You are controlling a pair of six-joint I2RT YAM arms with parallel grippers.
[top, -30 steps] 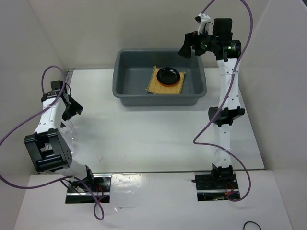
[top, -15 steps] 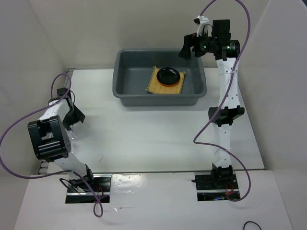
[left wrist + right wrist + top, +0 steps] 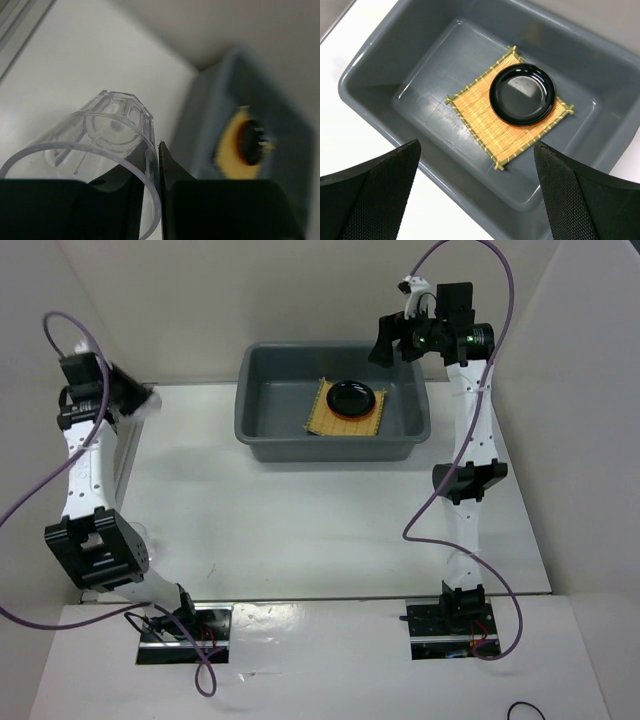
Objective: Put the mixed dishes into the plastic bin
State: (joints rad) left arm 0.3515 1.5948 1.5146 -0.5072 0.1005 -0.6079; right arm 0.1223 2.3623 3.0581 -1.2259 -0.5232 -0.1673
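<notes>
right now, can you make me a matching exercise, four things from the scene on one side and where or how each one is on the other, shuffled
Things:
1. clear glass
2. black plate
3. woven mat
4. right gripper

Place or state:
a. flat on the floor of the plastic bin
b. held by the left gripper, off the table
c. open, above the far right corner of the plastic bin
d. resting on the woven mat

Pairs: 1-b, 2-d, 3-a, 4-c

white table (image 3: 300, 510) | white walls (image 3: 250, 290) around it | metal rail (image 3: 15, 20) along table's left edge | black cable loop (image 3: 522, 710), near right
</notes>
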